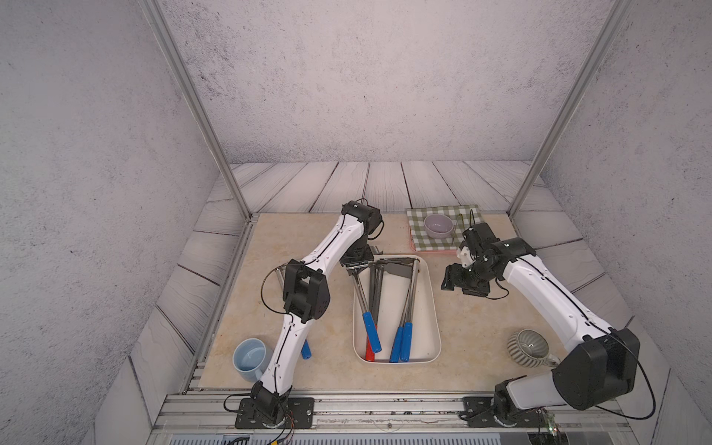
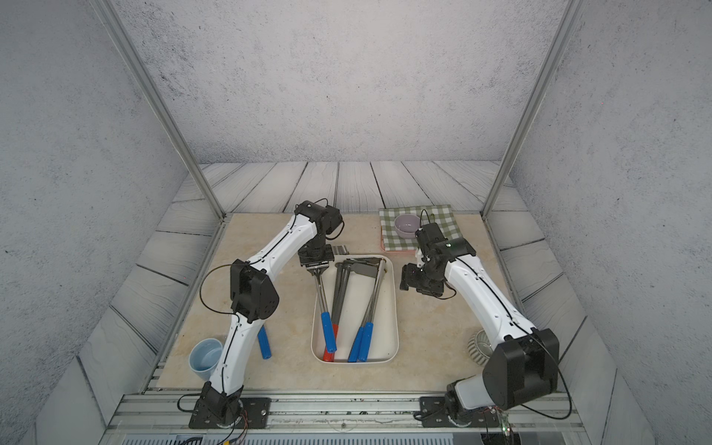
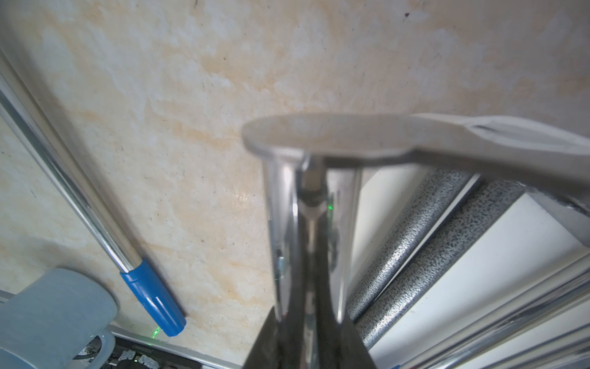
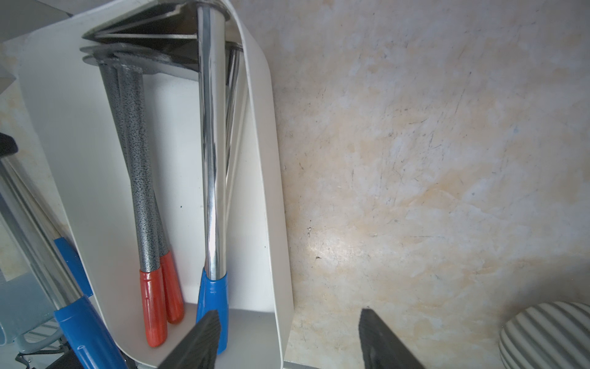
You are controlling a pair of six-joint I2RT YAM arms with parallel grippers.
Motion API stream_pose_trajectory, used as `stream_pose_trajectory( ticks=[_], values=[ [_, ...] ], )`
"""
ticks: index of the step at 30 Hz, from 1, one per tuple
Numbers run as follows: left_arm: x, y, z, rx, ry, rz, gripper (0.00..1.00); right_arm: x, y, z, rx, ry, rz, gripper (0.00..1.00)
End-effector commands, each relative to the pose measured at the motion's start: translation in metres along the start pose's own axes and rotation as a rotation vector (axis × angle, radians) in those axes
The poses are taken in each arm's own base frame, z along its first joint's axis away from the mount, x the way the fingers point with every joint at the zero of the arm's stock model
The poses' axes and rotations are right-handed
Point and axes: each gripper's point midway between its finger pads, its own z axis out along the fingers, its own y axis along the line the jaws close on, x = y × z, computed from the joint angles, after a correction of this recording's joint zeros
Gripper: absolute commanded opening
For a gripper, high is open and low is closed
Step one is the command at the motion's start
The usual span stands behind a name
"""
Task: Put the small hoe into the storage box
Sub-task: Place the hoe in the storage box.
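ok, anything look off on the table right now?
Two things. A blue-handled tool lies on the table outside the storage box, partly under the left arm. The chrome hoe in the left hand sits askew across the box's rim, head outside, handle inside.

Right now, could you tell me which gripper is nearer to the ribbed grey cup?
Right. The right gripper hangs beside the storage box on the side of the ribbed grey cup; the left gripper is beyond the box, at its far left corner.

chrome, blue-handled small hoe (image 1: 370, 323) slants into cream storage box (image 1: 422, 308), head seemingly raised.
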Motion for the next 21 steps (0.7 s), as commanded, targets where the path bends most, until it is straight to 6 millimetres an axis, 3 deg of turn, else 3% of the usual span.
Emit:
stream_pose_trajectory(
  ticks=[1, 8, 21],
  values=[
    [0.021, 0.014, -0.01, -0.054, 0.055, 0.009, 0.0, 0.003, 0.001, -0.007, -0.019, -0.015, -0.008, 0.71],
    [0.024, 0.023, -0.033, -0.038, 0.009, -0.003, 0.0, 0.003, 0.001, -0.008, -0.028, -0.017, -0.005, 0.71],
    [0.027, 0.02, -0.006, -0.093, 0.067, -0.004, 0.0, 0.004, 0.001, -0.007, -0.035, -0.016, -0.001, 0.71]
  ],
)
